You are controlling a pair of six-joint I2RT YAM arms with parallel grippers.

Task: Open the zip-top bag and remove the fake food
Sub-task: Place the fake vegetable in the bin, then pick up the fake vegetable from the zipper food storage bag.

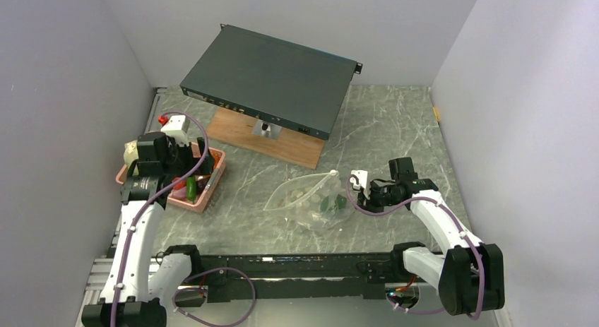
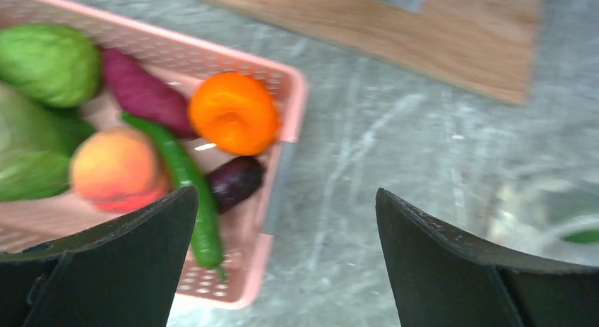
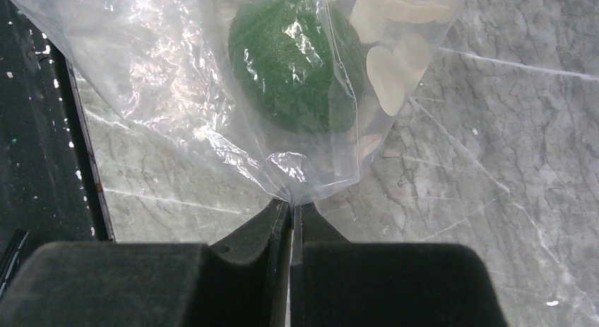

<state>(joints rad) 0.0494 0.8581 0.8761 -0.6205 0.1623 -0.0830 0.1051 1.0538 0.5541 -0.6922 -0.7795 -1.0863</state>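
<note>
The clear zip-top bag [image 1: 309,198] lies on the marble table with its mouth toward the back. Inside it I see a dark green fake food piece [image 3: 293,62] and pale slices [image 3: 388,66]. My right gripper [image 3: 291,203] is shut on the bag's corner, pinching the plastic [image 3: 212,94]; in the top view the gripper [image 1: 353,197] sits at the bag's right end. My left gripper [image 2: 287,191] stands open and holds nothing, hovering by the right rim of the pink basket [image 2: 289,122]. In the basket lie an orange [image 2: 233,111], a peach [image 2: 116,168], a green chili [image 2: 185,182] and other fake food.
A dark rack unit [image 1: 272,80] rests on a wooden board [image 1: 265,138] at the back. The pink basket [image 1: 214,179] is at the left, under my left arm. A black rail [image 1: 297,267] runs along the near edge. Walls close in on both sides.
</note>
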